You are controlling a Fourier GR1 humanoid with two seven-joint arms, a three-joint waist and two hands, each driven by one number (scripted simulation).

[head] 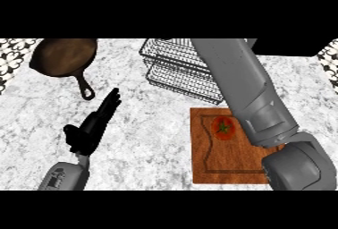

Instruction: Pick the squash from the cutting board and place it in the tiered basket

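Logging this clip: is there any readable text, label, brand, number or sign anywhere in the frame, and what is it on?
None: no readable text, number, brand or sign in the head view.
The skillet, wire tiered basket, cutting board and red item on it carry no lettering.
The left hand and both forearms show no markings.
The patterned backsplash is decorative only, not text.

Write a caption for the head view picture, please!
Right arm reaches over the tiered basket; a tomato sits on the cutting board.

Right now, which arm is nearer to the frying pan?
Left. The left hand is open, fingertips just right of the handle of the frying pan, not touching. The right forearm reaches over the tiered basket, farther right, its hand unseen.
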